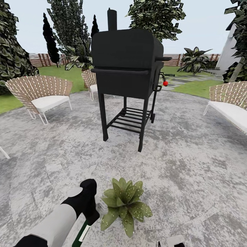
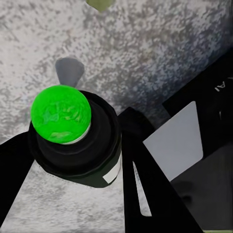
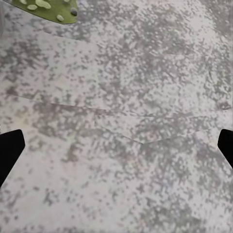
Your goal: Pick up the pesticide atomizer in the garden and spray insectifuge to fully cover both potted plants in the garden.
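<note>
A potted plant [image 1: 126, 204], a low rosette of speckled olive-green leaves, stands on the grey paving close in front of me. My left gripper [image 1: 90, 219] hangs just left of it, shut on the pesticide atomizer [image 1: 82, 235]. In the left wrist view the atomizer [image 2: 73, 141] shows from above as a dark round body with a bright green dot on top, held between the black fingers [image 2: 145, 184]. My right gripper [image 3: 116, 145] is open over bare paving with nothing between its fingers. A leaf tip [image 3: 48, 9] of the plant lies near it.
A tall black grill [image 1: 127, 65] on legs stands ahead in the middle of the round paved patio. Wicker chairs with white cushions sit at the left [image 1: 41, 92] and right [image 1: 230, 103]. Lawn, trees and a brown slat fence [image 1: 41, 59] lie beyond.
</note>
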### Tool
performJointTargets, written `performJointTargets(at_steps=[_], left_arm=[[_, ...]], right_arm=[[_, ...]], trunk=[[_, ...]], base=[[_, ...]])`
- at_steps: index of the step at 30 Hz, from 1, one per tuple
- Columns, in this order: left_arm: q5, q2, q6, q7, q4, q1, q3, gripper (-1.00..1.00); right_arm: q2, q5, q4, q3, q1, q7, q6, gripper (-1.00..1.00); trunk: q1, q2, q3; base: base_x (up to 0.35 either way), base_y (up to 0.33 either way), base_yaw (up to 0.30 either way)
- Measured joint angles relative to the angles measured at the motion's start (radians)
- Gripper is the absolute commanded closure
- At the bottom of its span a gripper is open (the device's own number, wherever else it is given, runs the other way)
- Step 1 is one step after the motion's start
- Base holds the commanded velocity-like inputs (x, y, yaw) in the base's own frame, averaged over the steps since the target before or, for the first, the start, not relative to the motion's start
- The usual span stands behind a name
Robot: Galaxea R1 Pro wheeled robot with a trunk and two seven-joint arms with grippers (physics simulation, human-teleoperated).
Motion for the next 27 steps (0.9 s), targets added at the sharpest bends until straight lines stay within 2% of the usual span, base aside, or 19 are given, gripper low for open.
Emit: performJointTargets(at_steps=[4, 8, 10, 14, 20, 27], left_arm=[[0.001, -0.007, -0.002, -0.001, -0.004, 0.0, -0.003, 1.0], [0.002, -0.038, 0.002, -0.002, 0.005, 0.0, -0.002, 1.0], [0.003, -0.044, 0.002, -0.001, 0.007, 0.0, -0.002, 1.0], [0.0, -0.039, 0.002, 0.005, 0.009, 0.0, -0.002, 1.0], [-0.007, -0.035, 0.001, 0.009, -0.002, 0.0, -0.008, 1.0], [-0.008, -0.035, 0.001, 0.009, -0.004, -0.004, -0.002, 1.0]], right_arm=[[0.0, 0.0, 0.0, 0.0, 0.0, 0.0, 0.0, -1.0], [0.003, 0.0, 0.0, -0.001, 0.0, 0.001, 0.0, -1.0], [0.003, 0.0, 0.0, -0.001, 0.0, 0.001, 0.0, -1.0], [0.002, 0.0, 0.0, -0.001, 0.0, 0.0, 0.0, -1.0], [0.004, 0.001, -0.001, 0.0, 0.0, 0.002, 0.001, -1.0], [0.002, 0.0, -0.003, -0.002, 0.0, -0.001, 0.0, -1.0]], trunk=[[0.0, 0.0, 0.0], [0.0, 0.0, 0.0], [0.0, 0.0, 0.0], [0.0, 0.0, 0.0], [0.0, 0.0, 0.0], [0.0, 0.0, 0.0]], base=[[0.0, 0.0, 0.0], [0.0, 0.0, -0.165], [0.0, 0.0, -0.284], [0.0, 0.0, -0.214], [-0.156, 0.082, -0.016], [-0.023, 0.021, 0.0]])
